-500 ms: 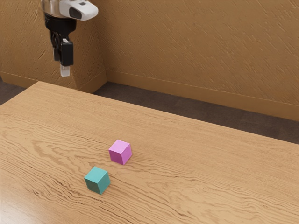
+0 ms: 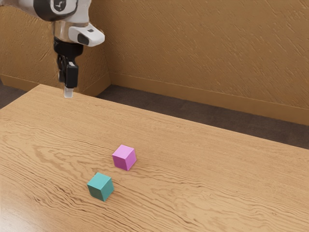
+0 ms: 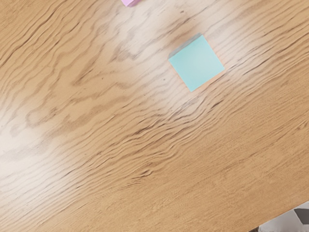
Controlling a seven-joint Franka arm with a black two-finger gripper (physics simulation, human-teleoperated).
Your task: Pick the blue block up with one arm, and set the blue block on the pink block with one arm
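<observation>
The blue block (image 2: 100,186), a teal-blue cube, rests on the wooden table (image 2: 203,183) toward the front. The pink block (image 2: 124,157) sits just behind it and slightly toward the exterior view's right, a small gap apart. My gripper (image 2: 68,93) hangs high at the exterior view's upper left, over the table's far corner, far from both blocks and holding nothing. It is seen edge-on. In the wrist view the blue block (image 3: 196,62) lies well off from under the hand, with a sliver of the pink block (image 3: 129,2) beyond it.
The table's back edge (image 2: 159,113) runs diagonally, with dark floor and a tan wall behind it. A table edge with a white and dark-grey piece past it shows in the wrist view.
My hand has come down toward the table's far corner and the arm's wrist has shifted slightly. Both blocks lie where they were.
</observation>
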